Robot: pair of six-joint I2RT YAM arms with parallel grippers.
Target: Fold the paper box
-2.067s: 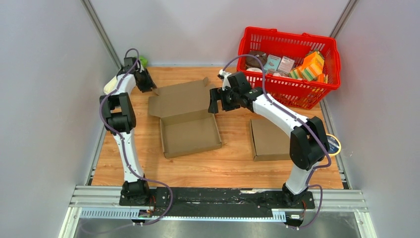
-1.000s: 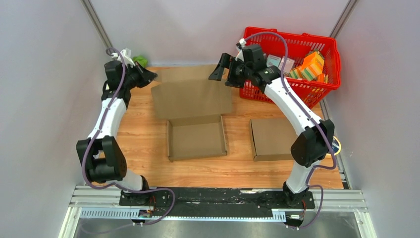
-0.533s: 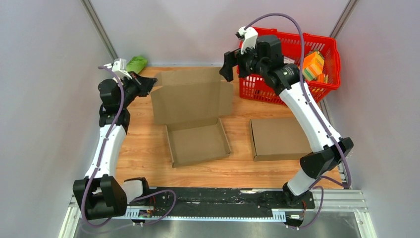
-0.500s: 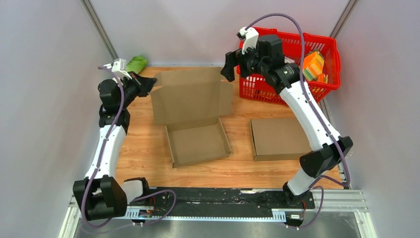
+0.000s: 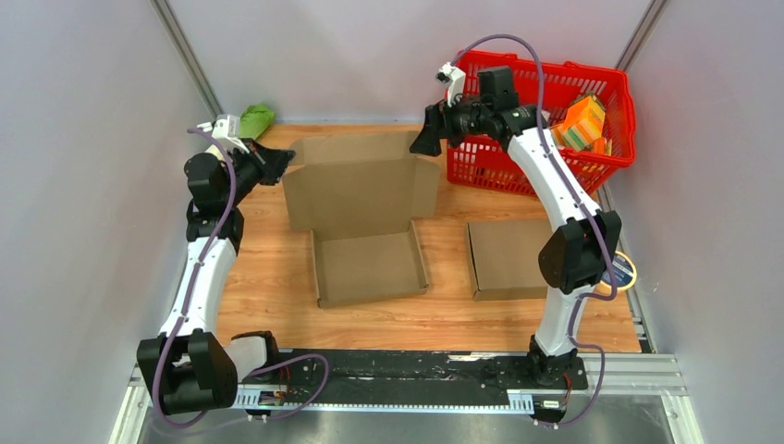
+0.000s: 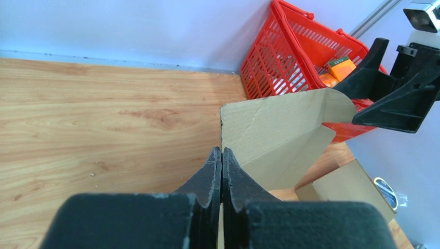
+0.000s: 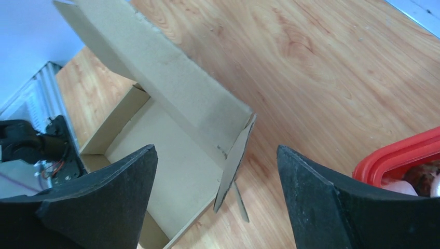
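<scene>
Right arm has tucked its elbow in and brought its end effector [image 7: 216, 153] lower, beside the top right corner of the lid [image 5: 347, 190], which stood less square half a second ago. The box [image 5: 370, 264] sits mid-desk, tray flat on the desk [image 5: 268, 296], lid raised upright from its far edge. Left end effector [image 6: 221, 155] is pinched tight on the lid's top left corner. The right one gapes wide and holds nothing, with the side flap [image 7: 234, 155] lined up between its fingers. Here's the danger: one pinched corner carries the whole lid, so it may twist or flop back. If the right closes off-line, it could crease the flap or shove the lid and drag the tray. And the basket [image 5: 541, 120] sits just behind that wrist, so there's a snag risk too.
</scene>
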